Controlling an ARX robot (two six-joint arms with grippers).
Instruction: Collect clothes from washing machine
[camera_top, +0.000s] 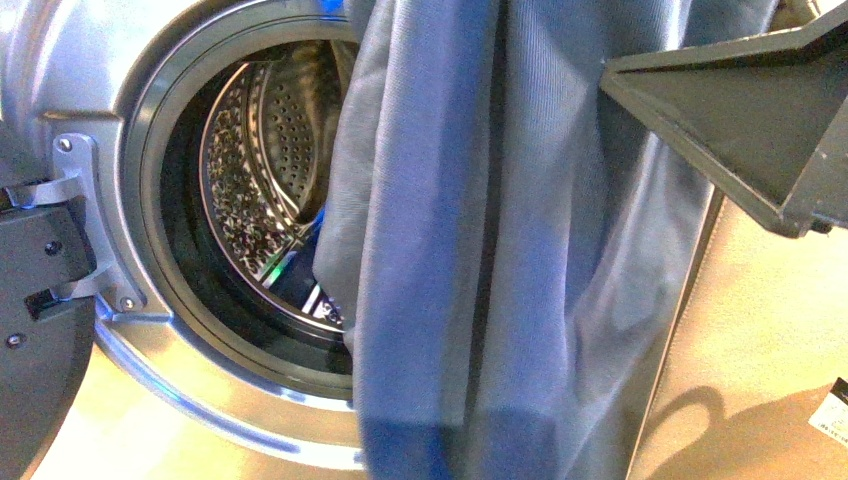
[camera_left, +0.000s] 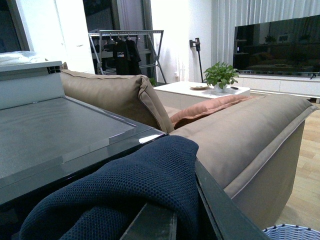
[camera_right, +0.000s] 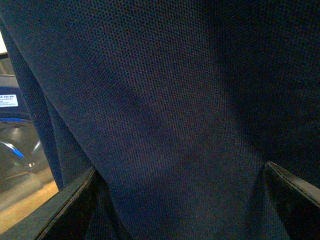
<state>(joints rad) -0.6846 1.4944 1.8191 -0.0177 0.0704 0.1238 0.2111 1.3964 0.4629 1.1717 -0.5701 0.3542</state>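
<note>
While the clothes (camera_top: 500, 250) hang in a long navy fold down across the right half of the washing machine (camera_top: 60, 60)'s open mouth, I judge the step in hand to be the lift-out. Most of the fabric is outside the drum (camera_top: 260, 170), though its lower left edge may trail inside. My left tool (camera_left: 185, 210) is above the machine's top, with cloth bunched over and between its fingers (camera_left: 222, 202); I cannot tell whether they pinch it or merely hook it. My right tool (camera_right: 180, 167) is spread wide, with fabric across the gap and nothing clamped. The next move calls for drawing the garment clear of the mouth, then carrying it to the basket (camera_left: 295, 232) low beside the sofa (camera_left: 250, 135).
</note>
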